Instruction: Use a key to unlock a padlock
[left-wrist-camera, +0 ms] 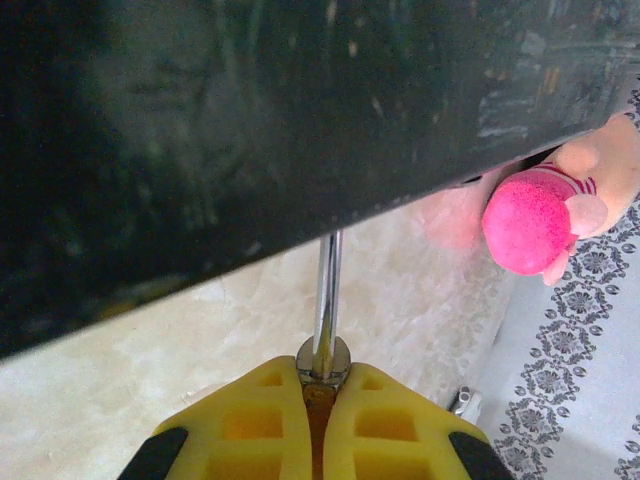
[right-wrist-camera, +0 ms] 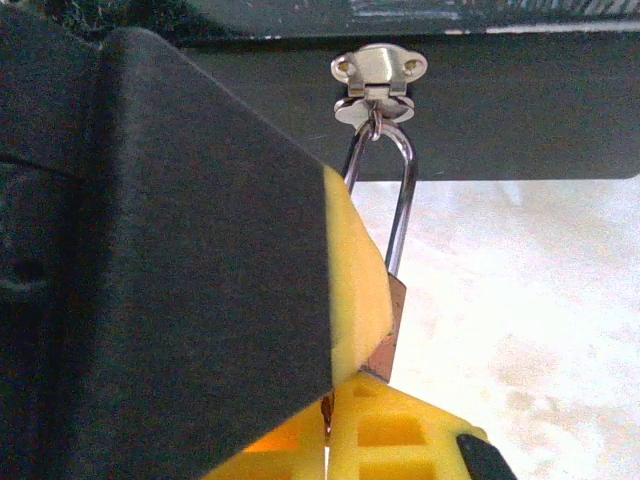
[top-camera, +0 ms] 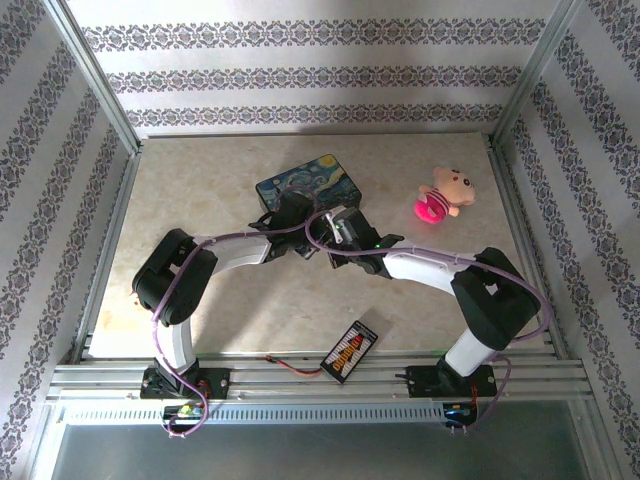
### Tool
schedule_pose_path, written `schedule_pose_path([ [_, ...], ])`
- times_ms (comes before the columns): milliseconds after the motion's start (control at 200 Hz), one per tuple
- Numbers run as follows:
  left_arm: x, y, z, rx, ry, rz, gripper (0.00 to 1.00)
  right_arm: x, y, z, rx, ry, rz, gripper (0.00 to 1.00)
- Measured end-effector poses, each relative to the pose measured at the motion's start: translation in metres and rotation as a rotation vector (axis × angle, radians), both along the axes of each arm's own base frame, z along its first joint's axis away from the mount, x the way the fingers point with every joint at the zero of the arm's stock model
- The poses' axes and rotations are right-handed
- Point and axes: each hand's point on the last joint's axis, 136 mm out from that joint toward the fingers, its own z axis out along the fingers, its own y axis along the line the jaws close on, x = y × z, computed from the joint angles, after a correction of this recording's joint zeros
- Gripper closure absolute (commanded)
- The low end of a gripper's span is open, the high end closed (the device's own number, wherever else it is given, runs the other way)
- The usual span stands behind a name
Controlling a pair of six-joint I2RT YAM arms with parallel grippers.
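The brass padlock (right-wrist-camera: 392, 325) hangs by its silver shackle (right-wrist-camera: 400, 200) from the hasp (right-wrist-camera: 378, 72) on the dark blue painted box (top-camera: 310, 182). My left gripper (left-wrist-camera: 322, 385) is shut on the padlock's body (left-wrist-camera: 322, 368), and the shackle rises from its yellow pads to the box. My right gripper (right-wrist-camera: 328, 402) sits just under the padlock's bottom, shut on a thin dark sliver, the key (right-wrist-camera: 325, 412). The left gripper's finger (right-wrist-camera: 355, 270) covers most of the padlock in the right wrist view. Both grippers (top-camera: 295, 212) (top-camera: 340, 228) meet at the box's near edge.
A pink plush toy (top-camera: 440, 195) lies on the table at the back right. A black strip with coloured marks (top-camera: 350, 350) rests at the near edge between the arm bases. Metal frame posts and patterned walls close in the table.
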Motion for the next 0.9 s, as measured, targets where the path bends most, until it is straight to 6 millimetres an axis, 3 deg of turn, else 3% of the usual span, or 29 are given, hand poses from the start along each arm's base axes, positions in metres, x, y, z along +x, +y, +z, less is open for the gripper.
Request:
schedule_pose_path([
  [360, 0.0019, 0.0005, 0.0006, -0.006, -0.003, 0.007, 1.0, 0.0025, -0.0027, 0.0036, 0.366, 0.165, -0.037, 1.0],
  [904, 0.0021, 0.0012, -0.0009, -0.013, -0.01, 0.012, 0.99, 0.0039, -0.003, 0.0037, 0.69, 0.389, -0.051, 1.0],
])
